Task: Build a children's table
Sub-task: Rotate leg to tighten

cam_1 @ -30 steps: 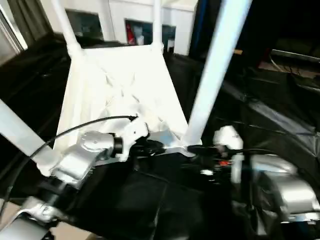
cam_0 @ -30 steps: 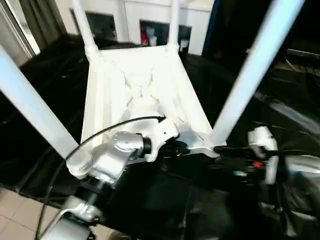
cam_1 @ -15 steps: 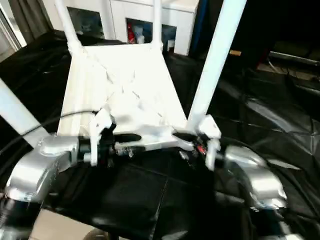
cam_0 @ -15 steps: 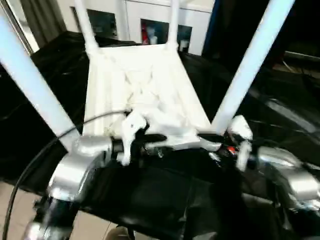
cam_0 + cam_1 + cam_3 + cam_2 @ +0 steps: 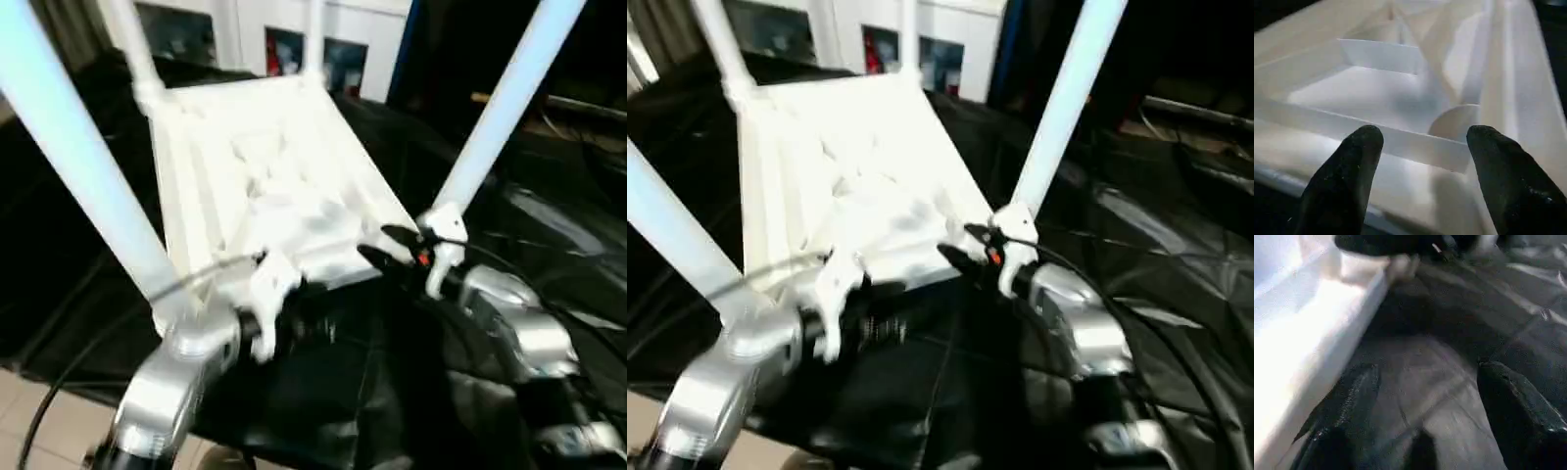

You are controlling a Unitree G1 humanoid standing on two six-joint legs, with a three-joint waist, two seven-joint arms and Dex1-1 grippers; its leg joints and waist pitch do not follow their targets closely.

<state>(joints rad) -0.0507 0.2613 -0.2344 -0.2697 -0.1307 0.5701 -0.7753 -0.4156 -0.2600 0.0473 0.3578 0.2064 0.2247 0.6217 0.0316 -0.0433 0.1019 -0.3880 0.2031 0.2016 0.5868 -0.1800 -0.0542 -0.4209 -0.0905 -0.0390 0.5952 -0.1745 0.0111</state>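
Fingers (image 5: pixel 1347 396) of the left gripper (image 5: pixel 1425 396) stand wide over the black cloth (image 5: pixel 1449 333), beside the tabletop (image 5: pixel 1298 323) rim, holding nothing. Right gripper (image 5: pixel 1422 142) fingers are wide too, empty, above the ribbed underside of the tabletop. From the head, the tabletop lies upside down near the worktop's back edge, 4 legs (image 5: pixel 495 113) up.

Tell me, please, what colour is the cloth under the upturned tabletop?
Black and glossy; the cloth under the tabletop shows best in the left eye view.
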